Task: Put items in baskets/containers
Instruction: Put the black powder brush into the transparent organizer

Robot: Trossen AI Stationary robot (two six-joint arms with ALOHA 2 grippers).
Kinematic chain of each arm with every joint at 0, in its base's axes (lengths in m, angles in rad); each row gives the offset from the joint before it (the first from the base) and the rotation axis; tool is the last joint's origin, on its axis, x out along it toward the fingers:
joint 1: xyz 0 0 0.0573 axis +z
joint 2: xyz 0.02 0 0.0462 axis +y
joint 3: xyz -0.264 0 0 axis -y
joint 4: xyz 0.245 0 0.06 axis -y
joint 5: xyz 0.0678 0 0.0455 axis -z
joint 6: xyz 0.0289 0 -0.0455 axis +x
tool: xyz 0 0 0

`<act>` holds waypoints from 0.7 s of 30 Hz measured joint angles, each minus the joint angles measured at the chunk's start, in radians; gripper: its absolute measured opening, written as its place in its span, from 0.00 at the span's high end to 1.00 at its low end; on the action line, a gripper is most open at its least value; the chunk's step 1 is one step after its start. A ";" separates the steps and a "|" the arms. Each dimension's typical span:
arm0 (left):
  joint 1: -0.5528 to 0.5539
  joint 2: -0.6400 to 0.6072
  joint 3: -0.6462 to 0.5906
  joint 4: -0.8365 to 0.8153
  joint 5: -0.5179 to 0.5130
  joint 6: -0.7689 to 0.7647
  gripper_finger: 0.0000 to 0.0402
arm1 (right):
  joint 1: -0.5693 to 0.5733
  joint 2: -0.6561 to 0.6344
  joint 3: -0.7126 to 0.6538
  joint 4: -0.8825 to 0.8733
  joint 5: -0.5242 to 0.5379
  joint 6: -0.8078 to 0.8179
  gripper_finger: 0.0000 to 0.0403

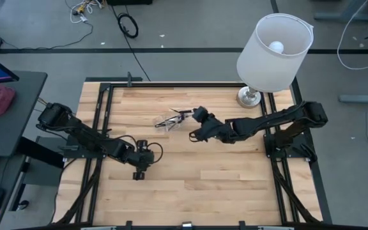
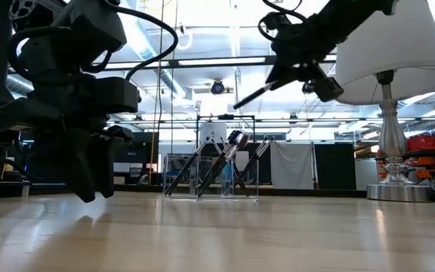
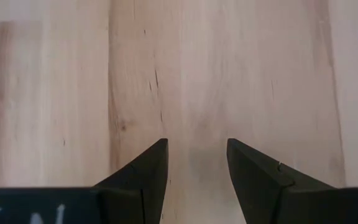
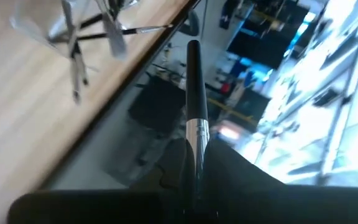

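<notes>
Right end effector [image 1: 193, 135] is up off the desk [image 1: 235, 185], pinching a makeup brush [image 4: 194, 137] just beside the clear container [image 2: 210, 176], which already holds several brushes [image 2: 221, 162] leaning inside. Left end effector [image 3: 196, 180] hovers low over bare wood, fingers spread, holding nothing.

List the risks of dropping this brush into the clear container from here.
The right gripper holds the brush tilted, well above the clear container, so it may miss. The brushes inside lean across the opening and could deflect it. The light container might tip if struck.
</notes>
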State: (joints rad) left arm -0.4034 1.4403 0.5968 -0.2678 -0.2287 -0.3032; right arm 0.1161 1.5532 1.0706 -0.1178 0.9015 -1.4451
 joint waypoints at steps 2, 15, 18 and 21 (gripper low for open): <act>0.000 0.000 0.000 0.000 0.000 -0.019 0.58 | -0.010 0.000 0.000 0.026 -0.001 -0.086 0.88; 0.000 0.000 0.000 0.001 0.004 -0.045 0.58 | -0.138 0.000 0.001 -0.086 -0.138 -0.183 0.88; 0.000 0.000 0.000 0.001 -0.002 -0.044 0.58 | -0.152 0.007 0.001 -0.083 -0.213 -0.244 0.88; 0.000 0.000 0.000 0.002 -0.004 -0.041 0.58 | -0.170 0.029 0.001 -0.084 -0.222 -0.317 0.88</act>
State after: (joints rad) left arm -0.4034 1.4403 0.5964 -0.2661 -0.2327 -0.3443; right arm -0.0540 1.5825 1.0714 -0.2018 0.6791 -1.7620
